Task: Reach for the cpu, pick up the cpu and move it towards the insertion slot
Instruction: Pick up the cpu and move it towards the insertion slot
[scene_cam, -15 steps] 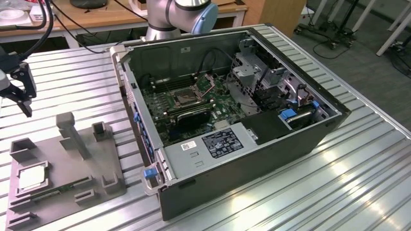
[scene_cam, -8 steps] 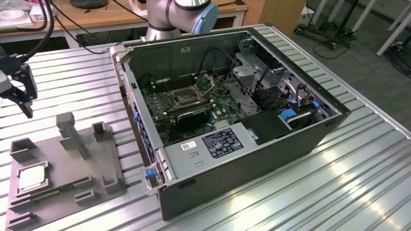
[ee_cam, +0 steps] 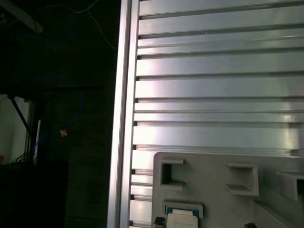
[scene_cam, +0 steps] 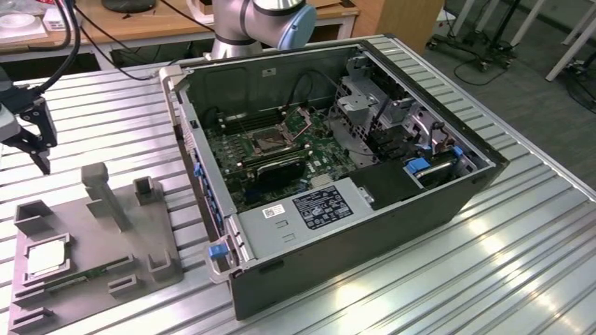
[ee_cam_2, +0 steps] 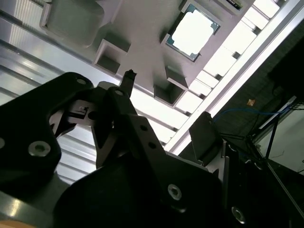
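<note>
My gripper (scene_cam: 28, 145) is cut off at the exterior view's left edge, so I cannot tell if it is wide or narrow. It hangs over the table (scene_cam: 521, 265), apart from the cpu (scene_cam: 47, 259). The cpu lies flat in the grey tray (scene_cam: 116, 234), near and left. It is a small square with a pale, shiny top. The slot (scene_cam: 270, 143) sits inside the open case (scene_cam: 373, 237).

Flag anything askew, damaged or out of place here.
Nothing stands out. The cpu lies flat in a recess of the tray, the case lies open showing the slot, and the gripper hangs above the table.
</note>
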You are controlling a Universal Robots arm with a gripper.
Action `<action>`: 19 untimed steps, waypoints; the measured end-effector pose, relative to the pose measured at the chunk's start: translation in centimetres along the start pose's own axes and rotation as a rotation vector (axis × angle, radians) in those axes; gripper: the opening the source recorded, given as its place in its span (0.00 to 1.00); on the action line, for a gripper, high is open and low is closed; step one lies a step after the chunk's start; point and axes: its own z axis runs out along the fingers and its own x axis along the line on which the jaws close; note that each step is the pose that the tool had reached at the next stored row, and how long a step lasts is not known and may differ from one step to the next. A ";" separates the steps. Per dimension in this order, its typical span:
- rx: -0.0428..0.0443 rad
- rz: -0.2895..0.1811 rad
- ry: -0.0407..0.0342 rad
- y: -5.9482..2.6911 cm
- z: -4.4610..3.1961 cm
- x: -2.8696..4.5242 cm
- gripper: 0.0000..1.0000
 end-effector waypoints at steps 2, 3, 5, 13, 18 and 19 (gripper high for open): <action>0.0000 0.000 0.0000 -0.01 0.22 0.00 0.77; 0.0000 0.000 0.0000 -0.01 0.35 0.00 0.77; 0.0000 0.000 -0.0001 -0.02 0.62 0.02 0.77; 0.0000 0.000 -0.0001 -0.07 1.76 0.22 0.77; -0.0001 0.000 -0.0002 -0.25 2.52 0.61 0.77; 0.0000 0.000 0.0000 -0.31 2.65 0.68 0.77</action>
